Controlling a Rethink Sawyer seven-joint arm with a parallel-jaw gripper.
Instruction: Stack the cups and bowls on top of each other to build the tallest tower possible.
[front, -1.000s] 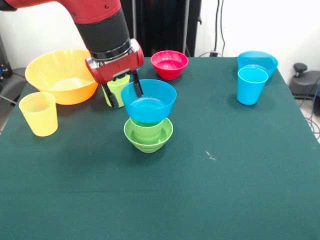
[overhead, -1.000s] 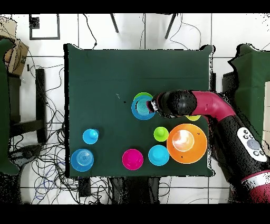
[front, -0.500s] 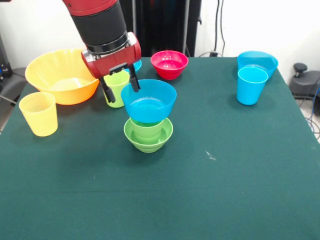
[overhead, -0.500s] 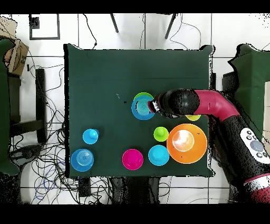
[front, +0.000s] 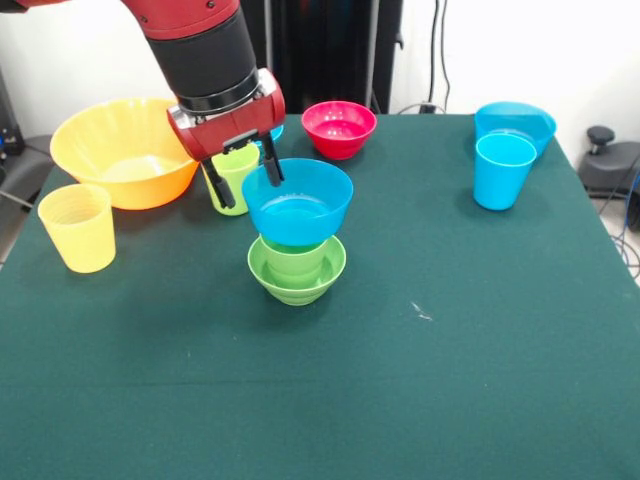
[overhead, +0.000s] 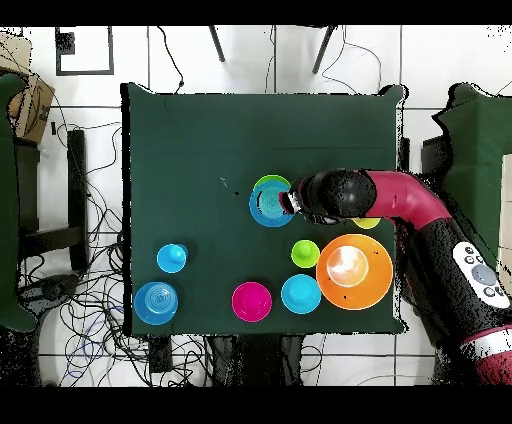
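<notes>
Tower (front: 297, 240) upright, mouths up, blue bowl (front: 298, 201) topmost; gripper (front: 243, 178) spread open, empty, at bowl's rim.

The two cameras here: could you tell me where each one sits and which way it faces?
Front view: at the table side next to the robot's, looking across the table, with the robot off to the left; the red and black arm enters from above, gripper at the tower.
Overhead view: above the table, looking straight down; the arm comes in from the right.
Both show the tower, the yellow-orange bowl and the red bowl.
</notes>
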